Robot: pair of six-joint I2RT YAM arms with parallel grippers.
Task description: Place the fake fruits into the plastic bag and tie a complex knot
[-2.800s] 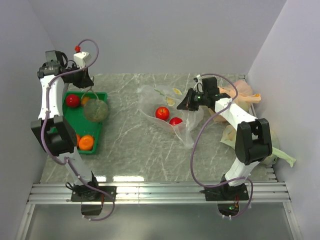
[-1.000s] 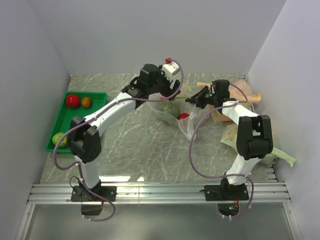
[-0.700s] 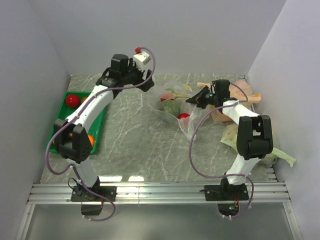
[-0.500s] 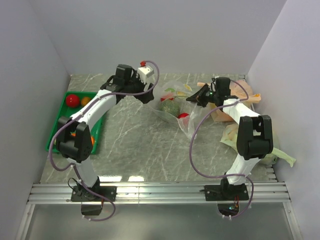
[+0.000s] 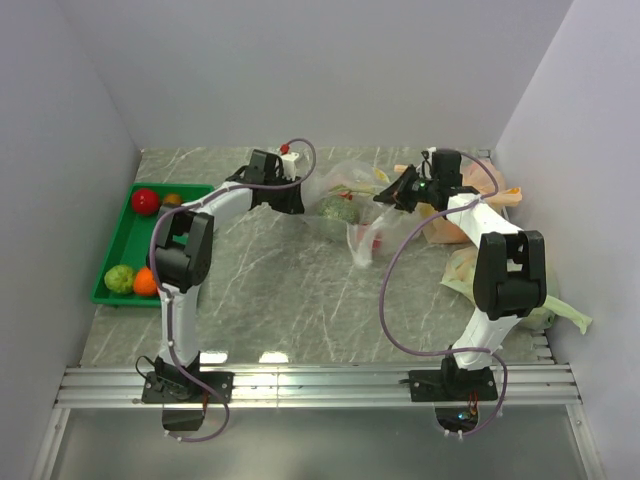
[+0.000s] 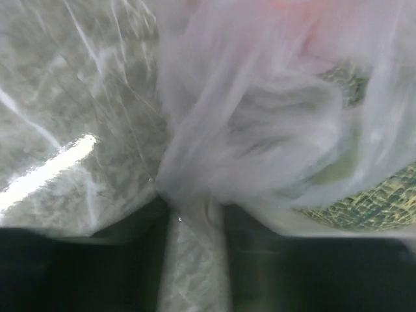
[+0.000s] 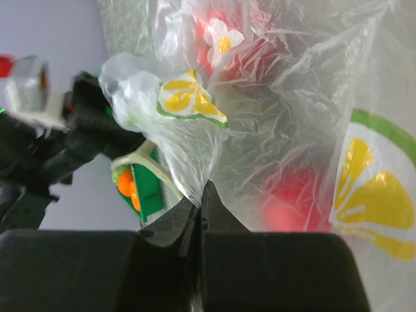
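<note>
Partway: holds one dull green piece [image 5: 338,210] and two red balls [image 7: 286,198] in the plastic bag [image 5: 352,185] between the right fingers [image 7: 200,190], clamped on its rim, and the left fingers [image 6: 192,218], apart around a fold; leaves five balls [image 5: 145,200] (one red, three orange, one light green) in the tray [image 5: 128,240] well left of both, plus the knot.

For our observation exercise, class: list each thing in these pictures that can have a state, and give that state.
plastic bag: holds fruit, gripped at its edge.
large green fruit: inside the bag.
red fruit: inside the bag.
green tray: holds five small fruits.
left fingers: apart, bag film between them.
right fingers: shut on the bag film.
</note>
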